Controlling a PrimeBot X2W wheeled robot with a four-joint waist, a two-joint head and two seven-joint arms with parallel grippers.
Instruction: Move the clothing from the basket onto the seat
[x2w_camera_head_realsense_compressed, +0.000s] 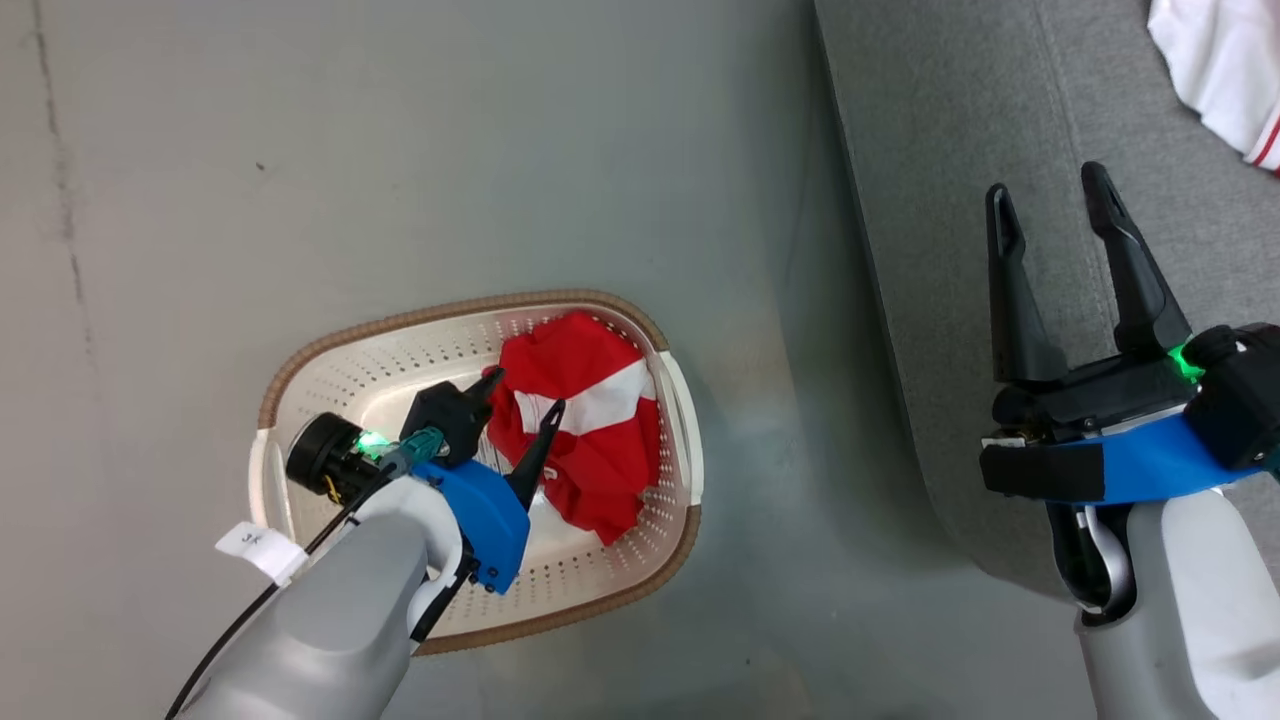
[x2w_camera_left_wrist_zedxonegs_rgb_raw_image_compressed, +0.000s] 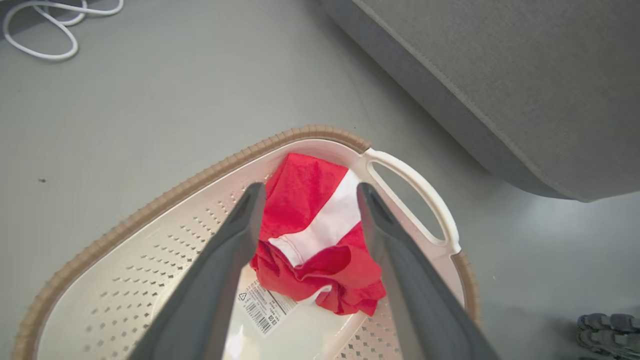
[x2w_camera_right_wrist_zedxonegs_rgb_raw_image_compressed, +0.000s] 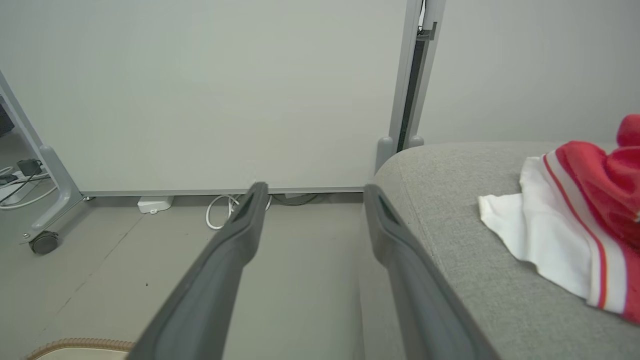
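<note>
So that the red garment (x2w_camera_left_wrist_zedxonegs_rgb_raw_image_compressed: 320, 235) just ahead can be pinched, the left gripper (x2w_camera_head_realsense_compressed: 527, 390) is held spread wide inside the basket (x2w_camera_head_realsense_compressed: 450, 305).

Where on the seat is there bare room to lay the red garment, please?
The seat is bare from its floor-side edge to the white-and-red garment at its far right. The basket is crowded on its right half by the red garment and the open left claw.
</note>
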